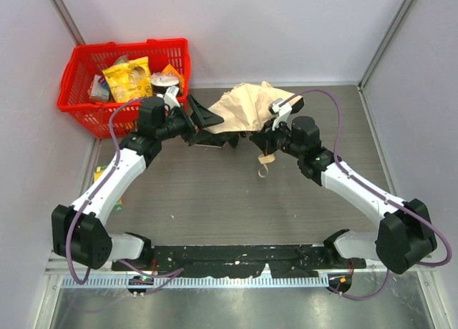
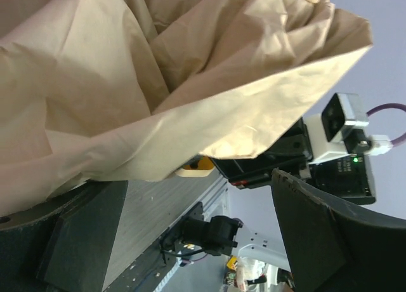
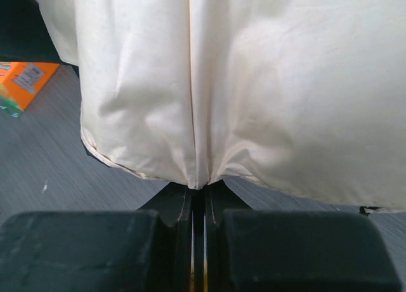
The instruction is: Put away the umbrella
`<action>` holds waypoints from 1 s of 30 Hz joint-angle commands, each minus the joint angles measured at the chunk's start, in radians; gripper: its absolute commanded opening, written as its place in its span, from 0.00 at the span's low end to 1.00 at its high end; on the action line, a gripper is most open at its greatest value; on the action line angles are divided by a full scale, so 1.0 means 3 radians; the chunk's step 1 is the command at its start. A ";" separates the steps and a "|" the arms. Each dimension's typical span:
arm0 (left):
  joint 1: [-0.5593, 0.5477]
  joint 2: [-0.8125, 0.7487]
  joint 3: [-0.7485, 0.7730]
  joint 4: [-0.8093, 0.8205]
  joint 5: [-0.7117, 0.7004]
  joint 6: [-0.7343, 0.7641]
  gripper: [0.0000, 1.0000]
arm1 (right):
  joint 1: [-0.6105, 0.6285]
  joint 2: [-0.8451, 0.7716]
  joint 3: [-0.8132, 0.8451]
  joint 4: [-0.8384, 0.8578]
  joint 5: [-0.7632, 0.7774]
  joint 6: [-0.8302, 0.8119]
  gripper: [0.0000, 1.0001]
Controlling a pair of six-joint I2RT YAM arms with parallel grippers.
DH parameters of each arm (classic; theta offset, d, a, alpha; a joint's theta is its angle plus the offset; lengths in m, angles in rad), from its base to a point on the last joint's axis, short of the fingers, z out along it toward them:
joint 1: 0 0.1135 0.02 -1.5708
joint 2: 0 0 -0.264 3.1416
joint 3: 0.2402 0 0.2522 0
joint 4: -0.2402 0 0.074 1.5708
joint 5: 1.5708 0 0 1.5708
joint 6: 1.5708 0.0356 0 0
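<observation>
floppy, light umbrella (image 1: 247,104) hangs crumpled mid-back above the surface (image 1: 215,193), right end effector (image 3: 198,197) pinching a fabric fold, left end effector (image 1: 206,121) wide open beside it; a thick bunched fold looks the safer hold.

The umbrella (image 1: 247,104) canopy is pale beige cloth, matt and heavily creased, with a stitched hem. The table (image 1: 215,200) is grey and matt with a fine wood-like grain. At its far left corner, a basket (image 1: 84,118) of glossy red plastic lattice holds a shiny yellow packet (image 1: 129,79). The left arm (image 1: 114,175) and right arm (image 1: 358,189) have smooth white shells and matt black joints.
</observation>
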 commanded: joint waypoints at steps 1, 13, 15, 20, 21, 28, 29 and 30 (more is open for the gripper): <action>-0.0028 0.0068 0.0162 -0.0024 -0.0090 0.0342 1.00 | -0.0007 -0.0021 0.0287 0.0370 -0.0407 0.0152 0.01; -0.0228 -0.0467 -0.0062 -0.0186 -0.0321 0.1241 0.89 | -0.0160 -0.0138 0.0241 0.0339 -0.0509 0.0438 0.01; -0.0156 -0.0773 -0.0185 -0.0375 -0.0209 0.1384 0.91 | -0.0181 -0.0199 0.0230 0.0309 -0.0581 0.0368 0.01; 0.0063 -0.1240 -0.0206 -0.0902 -0.0376 0.1319 1.00 | -0.0186 -0.0404 0.0138 0.0186 -0.0673 0.0117 0.01; 0.0109 -0.1276 -0.0161 -0.1070 -0.0559 0.1288 1.00 | -0.0191 -0.0424 0.0133 0.0171 -0.0663 0.0086 0.01; 0.0232 -0.1226 -0.0166 -0.1286 -0.1355 0.1227 0.82 | -0.0212 -0.0563 0.0184 0.0201 -0.0800 0.0193 0.01; 0.0278 -0.1109 -0.0155 -0.1205 -0.1151 0.1166 0.87 | -0.0207 -0.0573 0.0194 0.0171 -0.0851 0.0168 0.01; 0.0319 -0.1062 -0.0191 -0.1012 -0.0795 0.1109 0.96 | -0.0212 -0.0583 0.0200 0.0135 -0.0862 0.0087 0.01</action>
